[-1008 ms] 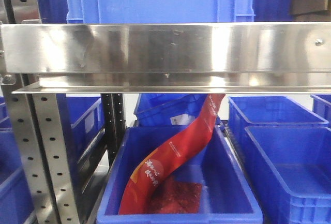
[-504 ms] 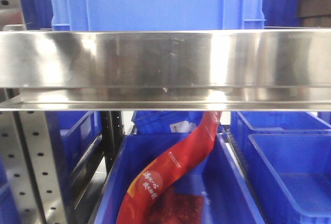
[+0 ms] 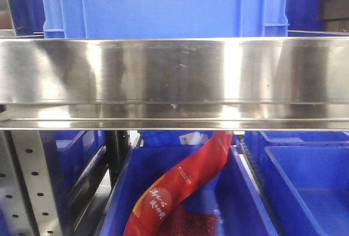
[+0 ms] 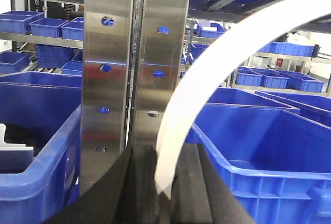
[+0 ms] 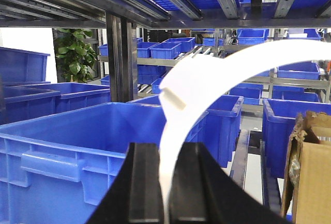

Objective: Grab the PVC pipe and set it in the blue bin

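Observation:
In the left wrist view a white arched strip that is part of my left gripper rises from between the black jaws. It curves up to the right and out of frame. The right wrist view shows a like white arched strip with a small step on its left edge. It is part of my right gripper. A blue bin stands just right of the left gripper. Another blue bin stands ahead and left of the right gripper. Neither gripper shows in the front view.
A wide steel shelf beam fills the front view, with a blue crate on it. Below is a blue bin holding a red packet. A perforated steel post stands close ahead of the left gripper. A cardboard box is at the right.
In the front view the steel beam has grown larger and slid lower in the frame. The bin with the red packet shows less at the bottom.

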`<state>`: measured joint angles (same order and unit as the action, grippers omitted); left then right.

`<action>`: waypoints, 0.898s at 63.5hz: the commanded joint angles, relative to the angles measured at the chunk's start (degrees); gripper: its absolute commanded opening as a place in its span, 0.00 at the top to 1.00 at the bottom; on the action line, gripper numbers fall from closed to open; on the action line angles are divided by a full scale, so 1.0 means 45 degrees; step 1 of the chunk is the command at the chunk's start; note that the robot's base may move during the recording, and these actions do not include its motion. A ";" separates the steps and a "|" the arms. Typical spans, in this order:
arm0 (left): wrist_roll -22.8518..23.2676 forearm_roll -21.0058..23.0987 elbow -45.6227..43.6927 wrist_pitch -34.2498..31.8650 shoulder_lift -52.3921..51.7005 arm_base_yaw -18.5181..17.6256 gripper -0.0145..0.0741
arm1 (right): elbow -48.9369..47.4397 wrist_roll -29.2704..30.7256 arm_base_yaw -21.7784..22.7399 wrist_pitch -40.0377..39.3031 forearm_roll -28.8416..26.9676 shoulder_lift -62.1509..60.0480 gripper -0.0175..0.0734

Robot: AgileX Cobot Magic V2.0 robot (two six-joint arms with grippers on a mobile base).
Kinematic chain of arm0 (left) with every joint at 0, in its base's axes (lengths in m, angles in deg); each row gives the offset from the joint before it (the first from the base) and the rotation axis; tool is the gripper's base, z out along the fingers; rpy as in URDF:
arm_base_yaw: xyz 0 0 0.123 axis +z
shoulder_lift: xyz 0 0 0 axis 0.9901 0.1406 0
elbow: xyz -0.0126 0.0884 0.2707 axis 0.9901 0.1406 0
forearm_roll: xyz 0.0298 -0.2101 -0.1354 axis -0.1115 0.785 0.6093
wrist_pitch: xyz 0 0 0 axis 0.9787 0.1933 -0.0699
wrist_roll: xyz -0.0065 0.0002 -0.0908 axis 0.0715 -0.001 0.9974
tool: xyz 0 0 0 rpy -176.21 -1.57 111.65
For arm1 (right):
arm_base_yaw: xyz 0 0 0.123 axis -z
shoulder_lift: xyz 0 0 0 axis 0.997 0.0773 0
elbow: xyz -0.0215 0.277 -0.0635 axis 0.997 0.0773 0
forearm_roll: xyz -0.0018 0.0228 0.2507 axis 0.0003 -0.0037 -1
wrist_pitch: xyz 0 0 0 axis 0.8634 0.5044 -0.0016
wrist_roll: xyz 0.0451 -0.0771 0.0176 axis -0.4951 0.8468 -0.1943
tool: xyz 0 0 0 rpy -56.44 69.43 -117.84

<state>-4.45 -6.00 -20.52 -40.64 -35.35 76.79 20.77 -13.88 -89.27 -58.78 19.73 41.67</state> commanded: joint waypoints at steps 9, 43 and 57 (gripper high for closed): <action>0.0001 0.0007 -0.0016 -0.0341 -0.0072 -0.0068 0.96 | -0.0019 0.0044 -0.0061 -0.0315 0.0080 -0.0053 0.98; 0.0001 -0.0190 -0.0155 -0.0622 0.0408 -0.1620 0.96 | -0.0050 0.0019 -0.0084 -0.0794 -0.0076 0.0773 0.98; -0.0620 -0.0303 -0.1967 0.1651 0.2355 -0.2794 0.96 | -0.1512 0.0046 -0.0224 0.0426 -0.0155 0.3498 0.98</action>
<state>-5.36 -7.13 -25.80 -35.21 -28.21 66.10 16.95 -13.88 -89.77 -58.22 19.05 53.22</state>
